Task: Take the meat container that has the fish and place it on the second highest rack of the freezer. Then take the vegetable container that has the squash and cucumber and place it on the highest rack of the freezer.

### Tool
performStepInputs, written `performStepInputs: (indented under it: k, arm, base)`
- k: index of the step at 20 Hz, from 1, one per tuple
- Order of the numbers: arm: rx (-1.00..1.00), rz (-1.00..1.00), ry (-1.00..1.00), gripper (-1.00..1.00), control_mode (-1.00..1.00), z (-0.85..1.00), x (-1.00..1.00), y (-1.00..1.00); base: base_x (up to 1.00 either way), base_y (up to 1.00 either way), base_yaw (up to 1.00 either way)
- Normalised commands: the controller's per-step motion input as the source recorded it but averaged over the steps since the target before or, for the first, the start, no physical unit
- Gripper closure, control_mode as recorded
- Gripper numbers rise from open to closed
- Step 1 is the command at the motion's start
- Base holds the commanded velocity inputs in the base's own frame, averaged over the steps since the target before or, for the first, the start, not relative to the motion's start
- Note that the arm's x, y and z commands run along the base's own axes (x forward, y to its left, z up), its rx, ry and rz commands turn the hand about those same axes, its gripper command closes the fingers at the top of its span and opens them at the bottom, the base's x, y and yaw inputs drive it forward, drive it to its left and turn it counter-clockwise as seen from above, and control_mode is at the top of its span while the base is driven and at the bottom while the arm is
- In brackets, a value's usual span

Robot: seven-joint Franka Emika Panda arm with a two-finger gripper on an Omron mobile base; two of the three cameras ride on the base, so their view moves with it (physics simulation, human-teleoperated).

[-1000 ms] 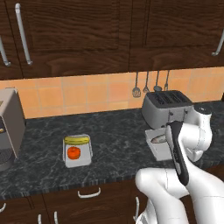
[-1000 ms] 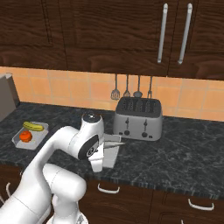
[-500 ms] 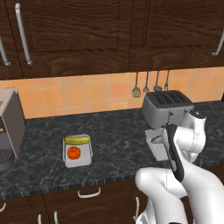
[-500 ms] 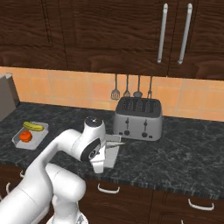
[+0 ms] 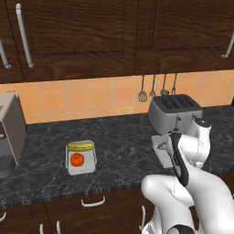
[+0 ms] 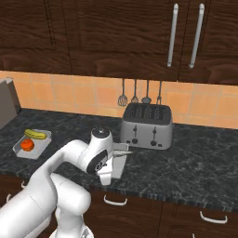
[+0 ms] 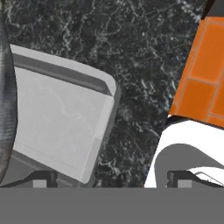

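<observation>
On the dark speckled counter (image 5: 119, 132), you had the arm folded low in front of the toaster (image 5: 174, 112), with the gripper (image 7: 109, 178) pointing down at the meat container (image 7: 61, 127). That container appeared in the hand view as a pale grey tray with a raised rim, and the fish (image 7: 6, 105) lay along its left edge as a dark, scaled strip. From the left base view, the same container sat just beside the arm's wrist, in front of the toaster, partly covered by the arm. You could not tell from any view whether the jaws were open or closed: only the finger bases showed at the bottom of the hand view, one over the tray and one over a white object. Whether the fingers touched the tray could not be judged either.

Well apart, to the left along the counter, stood the vegetable container (image 5: 81, 156), holding a yellow item at its far end and a red-orange item below it. Utensils (image 6: 139, 93) hung on the orange tiled wall (image 6: 69, 93) above the toaster.
</observation>
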Motion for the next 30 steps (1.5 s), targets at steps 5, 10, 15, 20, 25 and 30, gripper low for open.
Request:
performStepInputs:
  k: [5, 10, 15, 20, 25, 30]
  arm:
    - [0.00, 0.00, 0.00, -1.00, -1.00, -0.17, 0.12, 0.00]
    - [0.00, 0.00, 0.00, -1.00, -1.00, -0.25, 0.15, 0.00]
    - [0.00, 0.00, 0.00, -1.00, -1.00, -0.31, 0.09, 0.00]
    - [0.00, 0.00, 0.00, 1.00, -1.00, -0.28, 0.03, 0.07]
    - [0.00, 0.00, 0.00, 1.00, -1.00, 0.00, -0.01, 0.02]
    - [0.00, 0.00, -0.11, 1.00, -1.00, 0.33, -0.28, 0.03]
  base:
    - [0.00, 0.00, 0.00]
    - [0.00, 0.00, 0.00]
    - [0.00, 0.00, 0.00]
    - [0.00, 0.00, 0.00]
    - [0.00, 0.00, 0.00]
    - [0.00, 0.00, 0.00]
